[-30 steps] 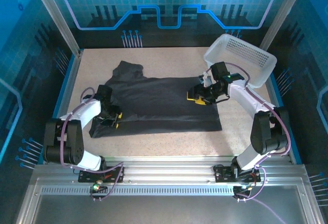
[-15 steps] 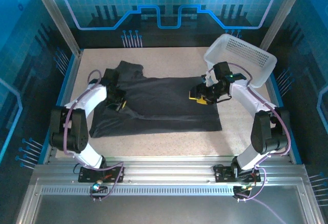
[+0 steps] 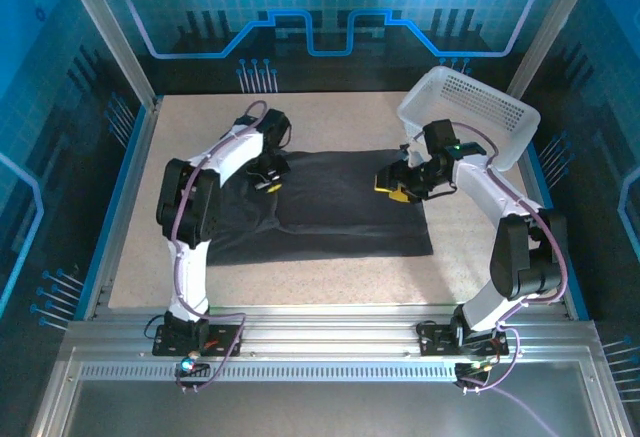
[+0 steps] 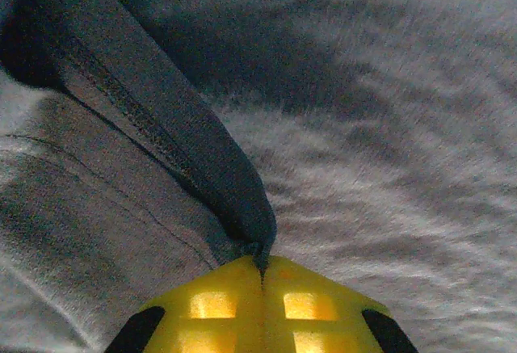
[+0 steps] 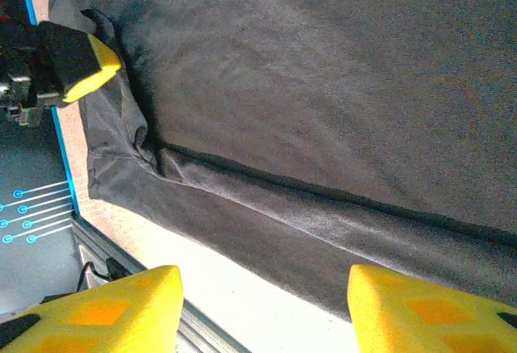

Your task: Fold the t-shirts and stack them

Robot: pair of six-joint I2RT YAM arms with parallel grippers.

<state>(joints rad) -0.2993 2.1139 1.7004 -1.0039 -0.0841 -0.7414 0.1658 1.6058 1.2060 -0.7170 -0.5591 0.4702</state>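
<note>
Top view: dark t-shirt (image 3: pixel 340 212) lies spread on table (image 3: pixel 330 277), its left part bunched. Left hand (image 3: pixel 268 181) sits on shirt's far-left part. Right hand (image 3: pixel 396 185) is over shirt's far-right edge, near white basket (image 3: pixel 470 107) at table's far-right corner.

Left wrist view: left hand (image 4: pixel 260 276) is closed; yellow fingertips (image 4: pixel 214 304) pressed together, pinching raised ridge of t-shirt (image 4: pixel 380 151) cloth.

Right wrist view: right hand (image 5: pixel 262 300) is open; yellow fingers (image 5: pixel 105 308) wide apart above t-shirt (image 5: pixel 323 70), where folded strip runs along its edge.
</note>
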